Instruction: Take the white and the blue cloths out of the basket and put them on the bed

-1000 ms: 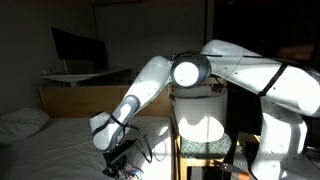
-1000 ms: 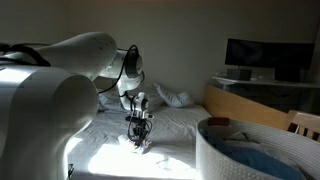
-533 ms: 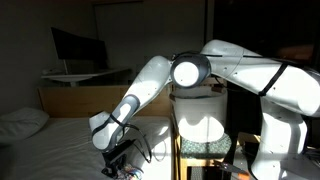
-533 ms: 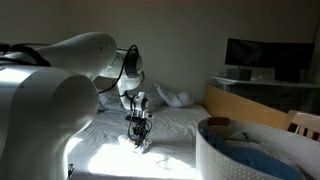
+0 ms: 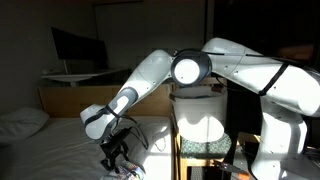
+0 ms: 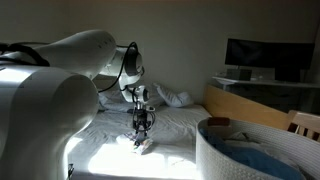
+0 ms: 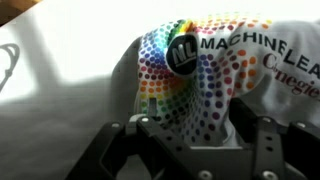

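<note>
The white cloth [image 7: 220, 70], printed with coloured dots and black lettering, lies bunched on the bed [image 6: 100, 150]. In the wrist view its raised fold stands between my spread fingers. My gripper [image 7: 195, 135] is open just above it, jaws wide apart and not pinching the fabric. In both exterior views the gripper [image 6: 143, 122] [image 5: 115, 155] hangs a little over the white cloth [image 6: 141, 144] [image 5: 126, 171]. The blue cloth [image 6: 255, 160] lies inside the white basket [image 6: 212, 140] in the near right corner. The basket [image 5: 200, 125] stands lit beside the bed.
Pillows [image 6: 175, 97] [image 5: 22, 120] lie at the head of the bed. Beyond the bed stands a desk with a dark monitor [image 6: 260, 58] [image 5: 75, 45]. A wooden bed frame [image 6: 240, 100] runs along the far side. The robot's base [image 5: 280, 120] stands by the basket.
The jaws have opened and let go of the white cloth, which stays on the bed. The gripper has risen slightly above it.
</note>
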{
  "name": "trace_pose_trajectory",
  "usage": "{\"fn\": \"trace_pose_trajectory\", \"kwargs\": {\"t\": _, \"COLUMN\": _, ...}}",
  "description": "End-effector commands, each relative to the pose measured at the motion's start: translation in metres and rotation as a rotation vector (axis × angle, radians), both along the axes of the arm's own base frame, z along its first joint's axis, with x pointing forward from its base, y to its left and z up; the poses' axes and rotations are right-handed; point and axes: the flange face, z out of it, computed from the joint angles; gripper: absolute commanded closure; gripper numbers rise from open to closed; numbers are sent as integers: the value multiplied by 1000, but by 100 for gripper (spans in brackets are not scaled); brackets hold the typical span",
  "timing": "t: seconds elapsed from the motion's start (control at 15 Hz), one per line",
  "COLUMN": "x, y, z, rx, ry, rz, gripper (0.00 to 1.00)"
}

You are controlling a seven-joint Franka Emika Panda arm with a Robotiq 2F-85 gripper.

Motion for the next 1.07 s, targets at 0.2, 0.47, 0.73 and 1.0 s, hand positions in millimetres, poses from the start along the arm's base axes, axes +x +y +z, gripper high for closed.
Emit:
{"fn": "trace_pose_trajectory", "kwargs": {"t": 0.2, "x": 30, "y": -18, "z": 124, "rx": -29, "ry": -86, "rz": 48, "gripper": 0}}
{"fn": "trace_pose_trajectory", "kwargs": {"t": 0.47, "x": 50, "y": -65, "z": 210, "rx": -30, "ry": -140, "rz": -15, "gripper": 0}}
{"fn": "trace_pose_trajectory", "kwargs": {"t": 0.73, "x": 61, "y": -120, "z": 279, "rx": -36, "ry": -130, "rz": -135, "gripper": 0}}
{"fn": "trace_pose_trajectory", "kwargs": {"t": 1.0, "x": 66, "y": -190, "z": 324, "rx": -64, "ry": -111, "rz": -307, "gripper": 0}}
